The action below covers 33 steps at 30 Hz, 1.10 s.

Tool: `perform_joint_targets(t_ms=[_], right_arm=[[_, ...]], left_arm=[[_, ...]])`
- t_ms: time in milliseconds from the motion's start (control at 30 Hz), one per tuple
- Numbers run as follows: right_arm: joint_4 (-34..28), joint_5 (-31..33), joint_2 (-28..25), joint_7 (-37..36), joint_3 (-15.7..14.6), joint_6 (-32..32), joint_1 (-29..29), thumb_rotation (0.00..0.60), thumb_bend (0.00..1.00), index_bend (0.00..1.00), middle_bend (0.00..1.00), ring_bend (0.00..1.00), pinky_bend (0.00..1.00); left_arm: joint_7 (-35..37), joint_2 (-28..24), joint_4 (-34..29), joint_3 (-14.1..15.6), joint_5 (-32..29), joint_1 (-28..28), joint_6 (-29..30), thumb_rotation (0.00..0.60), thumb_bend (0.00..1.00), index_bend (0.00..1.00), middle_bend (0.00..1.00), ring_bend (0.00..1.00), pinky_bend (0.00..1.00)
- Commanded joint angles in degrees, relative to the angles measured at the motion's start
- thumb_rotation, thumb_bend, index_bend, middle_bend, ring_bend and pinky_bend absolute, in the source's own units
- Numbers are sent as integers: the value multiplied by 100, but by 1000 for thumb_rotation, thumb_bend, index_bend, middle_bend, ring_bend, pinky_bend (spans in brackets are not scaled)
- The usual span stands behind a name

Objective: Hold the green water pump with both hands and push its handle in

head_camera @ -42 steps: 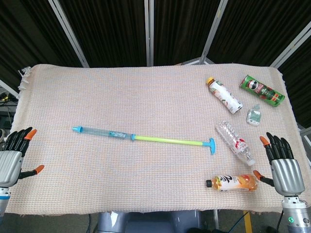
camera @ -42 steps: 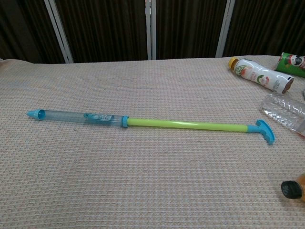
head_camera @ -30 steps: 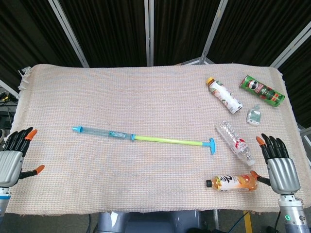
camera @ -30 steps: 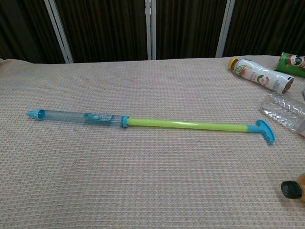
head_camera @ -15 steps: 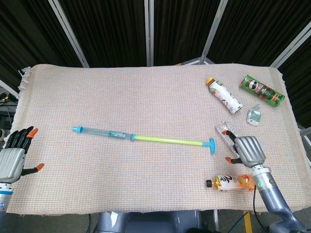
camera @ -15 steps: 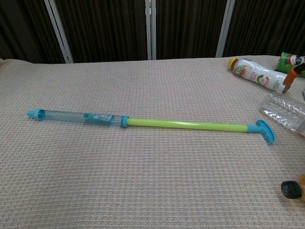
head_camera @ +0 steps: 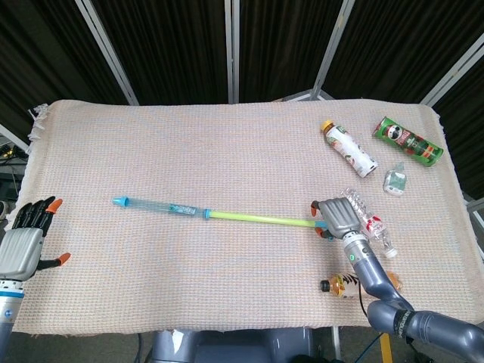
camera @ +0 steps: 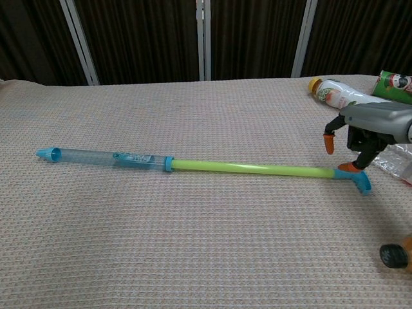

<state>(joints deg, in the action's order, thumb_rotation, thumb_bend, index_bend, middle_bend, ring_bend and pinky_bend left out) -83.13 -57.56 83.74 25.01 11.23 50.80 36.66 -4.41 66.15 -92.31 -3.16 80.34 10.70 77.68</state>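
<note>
Pringles can [head_camera: 406, 141] (green, logo visible)

Right hand [head_camera: 342, 217] has reached the pump handle [camera: 358, 176]

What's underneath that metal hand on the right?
Under the right hand lies the pump's blue handle; the fingers hover just above it. In the head view the hand covers the handle.

A green chip can [head_camera: 407, 141], three bottles and a small packet [head_camera: 394, 181] lie right.
</note>
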Motion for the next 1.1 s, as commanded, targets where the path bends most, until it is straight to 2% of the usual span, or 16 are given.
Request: perform_joint_targets(t_ms=[33,400,1100], right_arm=[[81,118,135,173,-44,52,88,600,221,493,1000,1000,1000],[360,630,522,633,-141,187,249,600,221,501,1000,1000,1000],[971,704,835,985,-372,222,400,600,252,532,1000,1000,1000]], left_arm=[[-1,5,0,-2,-5,3,-7,600,0,0,0,0,0],[-32,38,22,-6,-36,34,-78,600,0,0,0,0,0],[-33,87,103,1,-74,79,-187,600,0,0,0,0,0]])
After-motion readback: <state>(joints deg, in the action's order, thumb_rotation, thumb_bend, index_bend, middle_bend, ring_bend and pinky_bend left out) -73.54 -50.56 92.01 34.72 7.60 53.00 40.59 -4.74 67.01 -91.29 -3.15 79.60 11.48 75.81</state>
